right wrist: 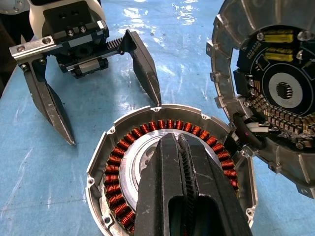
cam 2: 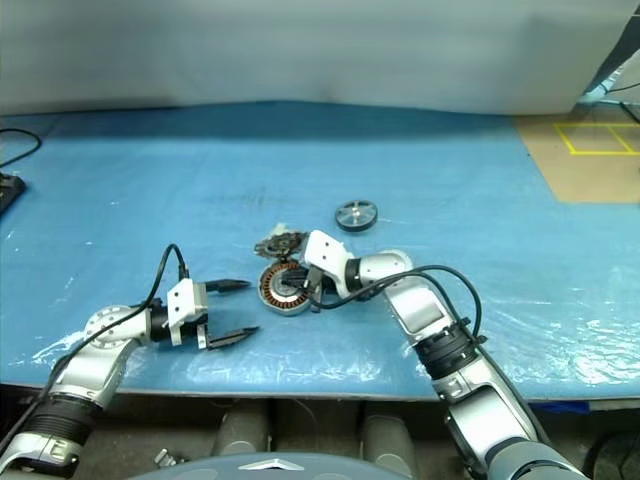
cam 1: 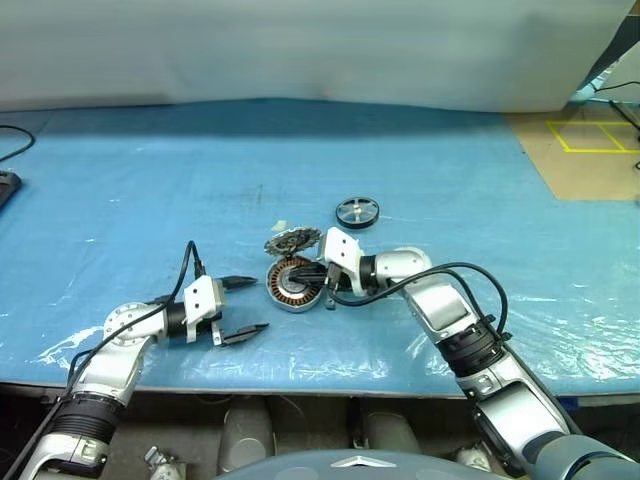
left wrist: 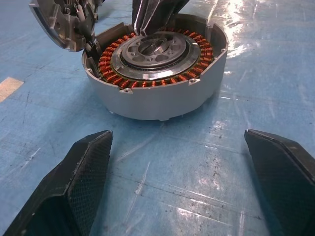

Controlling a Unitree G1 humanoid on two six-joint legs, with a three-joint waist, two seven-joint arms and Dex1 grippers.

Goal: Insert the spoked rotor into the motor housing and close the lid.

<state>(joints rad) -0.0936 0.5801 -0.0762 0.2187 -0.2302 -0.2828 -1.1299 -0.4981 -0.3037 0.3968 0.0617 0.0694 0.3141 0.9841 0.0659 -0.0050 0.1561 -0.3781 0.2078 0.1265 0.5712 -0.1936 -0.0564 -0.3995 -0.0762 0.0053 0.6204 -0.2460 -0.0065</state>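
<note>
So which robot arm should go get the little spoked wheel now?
Probably the right gripper: the spoked rotor lies beyond it on its side, and the open left gripper is farther off, across the motor housing.

We see a table covered by a blue sheet, a pale backdrop along its far edge, a black cable and dark object at far left, and brown floor with yellow tape lines at far right.

Matt grey metal motor housing w/ glossy copper windings
</note>
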